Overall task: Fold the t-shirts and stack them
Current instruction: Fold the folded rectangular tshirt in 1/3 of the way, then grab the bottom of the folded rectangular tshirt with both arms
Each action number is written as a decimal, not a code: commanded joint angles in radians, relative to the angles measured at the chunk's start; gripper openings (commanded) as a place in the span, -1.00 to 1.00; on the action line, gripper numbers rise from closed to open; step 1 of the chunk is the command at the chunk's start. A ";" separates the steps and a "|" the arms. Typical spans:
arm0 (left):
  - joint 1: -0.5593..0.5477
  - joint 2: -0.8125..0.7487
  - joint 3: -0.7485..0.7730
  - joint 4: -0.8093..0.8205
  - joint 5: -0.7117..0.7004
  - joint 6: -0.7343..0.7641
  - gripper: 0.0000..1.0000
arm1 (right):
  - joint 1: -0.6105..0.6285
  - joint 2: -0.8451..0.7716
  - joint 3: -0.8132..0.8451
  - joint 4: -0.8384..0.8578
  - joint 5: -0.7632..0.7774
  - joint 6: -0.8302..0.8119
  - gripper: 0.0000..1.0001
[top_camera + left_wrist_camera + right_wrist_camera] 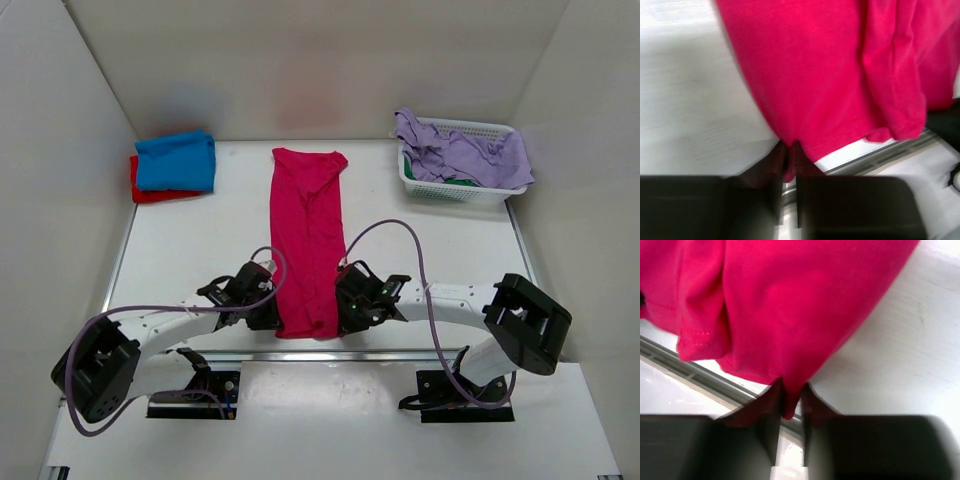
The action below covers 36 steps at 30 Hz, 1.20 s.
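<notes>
A crimson-pink t-shirt point(308, 235) lies folded into a long narrow strip down the middle of the table. My left gripper point(272, 318) is shut on its near left corner point(788, 165). My right gripper point(342, 318) is shut on its near right corner point(790, 405). Both corners sit close to the table's near edge. A folded blue t-shirt point(177, 160) lies on a folded red one point(150, 190) at the far left.
A white slatted basket point(455, 185) at the far right holds lilac cloth point(465, 152) and something green. White walls close in the table on three sides. A metal rail point(880, 155) runs along the near edge.
</notes>
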State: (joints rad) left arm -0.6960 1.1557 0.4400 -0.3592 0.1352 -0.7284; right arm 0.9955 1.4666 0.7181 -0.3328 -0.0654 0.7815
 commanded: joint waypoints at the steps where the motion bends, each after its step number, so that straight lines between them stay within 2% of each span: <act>1: -0.017 0.016 -0.034 -0.032 -0.019 -0.013 -0.85 | 0.005 0.018 -0.009 -0.035 0.013 0.007 -0.83; 2: -0.016 0.007 -0.026 -0.044 -0.023 -0.011 -1.00 | 0.014 0.002 -0.011 -0.043 0.009 0.001 -0.99; 7: -0.025 -0.100 -0.012 -0.190 -0.005 0.015 -1.00 | 0.043 -0.063 0.001 -0.116 -0.036 -0.034 -0.99; 12: -0.048 -0.246 -0.050 -0.306 0.030 -0.020 -1.00 | 0.086 -0.144 0.004 -0.161 -0.096 -0.028 -1.00; 15: -0.033 -0.327 -0.080 -0.380 0.070 -0.037 -1.00 | 0.109 -0.149 0.029 -0.212 -0.120 -0.036 -0.99; 19: -0.020 -0.376 -0.026 -0.461 0.063 -0.025 -1.00 | 0.088 -0.149 0.090 -0.276 -0.138 -0.074 -1.00; 23: 0.087 -0.282 0.103 -0.501 0.073 0.073 -1.00 | -0.016 -0.100 0.196 -0.366 -0.163 -0.183 -1.00; 27: 0.203 -0.163 0.218 -0.462 0.096 0.171 -1.00 | -0.109 -0.039 0.296 -0.426 -0.191 -0.303 -1.00; 32: 0.279 0.051 0.406 -0.416 0.116 0.239 -1.00 | -0.251 0.064 0.486 -0.528 -0.208 -0.480 -0.98; 36: 0.331 0.195 0.499 -0.359 0.132 0.283 -1.00 | -0.310 0.148 0.589 -0.537 -0.198 -0.571 -0.99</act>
State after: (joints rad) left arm -0.4019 1.2903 0.8822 -0.7555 0.2562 -0.5171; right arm 0.7185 1.5822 1.2480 -0.8043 -0.2749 0.3367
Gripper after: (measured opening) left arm 0.023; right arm 0.025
